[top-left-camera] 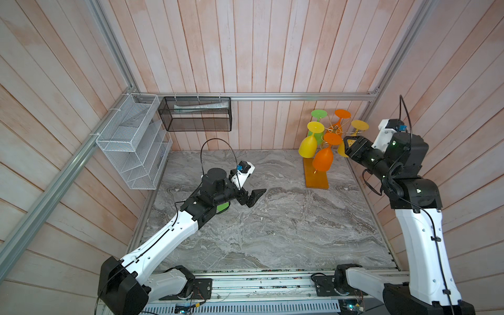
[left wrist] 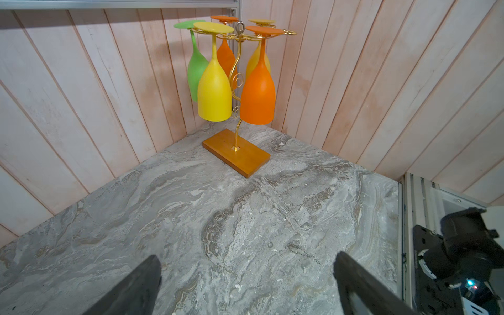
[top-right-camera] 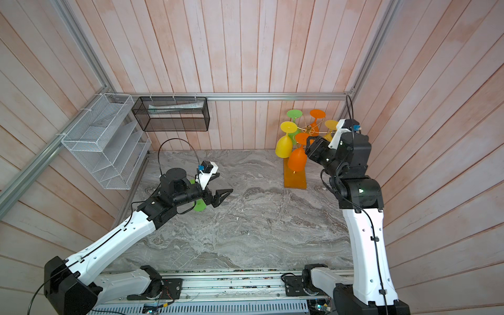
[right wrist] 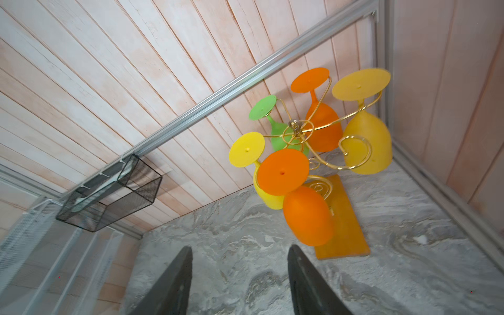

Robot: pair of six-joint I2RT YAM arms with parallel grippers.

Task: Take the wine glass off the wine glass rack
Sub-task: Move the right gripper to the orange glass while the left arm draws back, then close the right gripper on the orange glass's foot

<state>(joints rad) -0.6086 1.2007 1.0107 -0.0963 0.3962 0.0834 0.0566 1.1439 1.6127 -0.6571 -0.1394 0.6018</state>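
The wine glass rack point(top-left-camera: 316, 177) is a gold wire stand on an orange-brown wooden base point(left wrist: 237, 155) in the table's back right corner. Several coloured wine glasses hang on it upside down. The nearest is orange point(top-left-camera: 323, 159) point(right wrist: 308, 215), with a yellow one point(top-left-camera: 308, 147) beside it. My right gripper point(top-left-camera: 347, 144) point(right wrist: 240, 249) is raised just right of the rack at arm height, open, with nothing between its fingers. My left gripper point(top-left-camera: 255, 196) point(left wrist: 246, 259) hovers wide open over mid-table, far from the rack. A green glass point(top-right-camera: 199, 206) lies mostly hidden under the left arm.
A white wire-mesh basket point(top-left-camera: 133, 139) hangs on the left wall and a black mesh basket point(top-left-camera: 196, 114) on the back wall. Wooden walls and an aluminium frame point(top-left-camera: 300, 96) close in the rack's corner. The marble tabletop point(top-left-camera: 272, 231) stretches toward the front.
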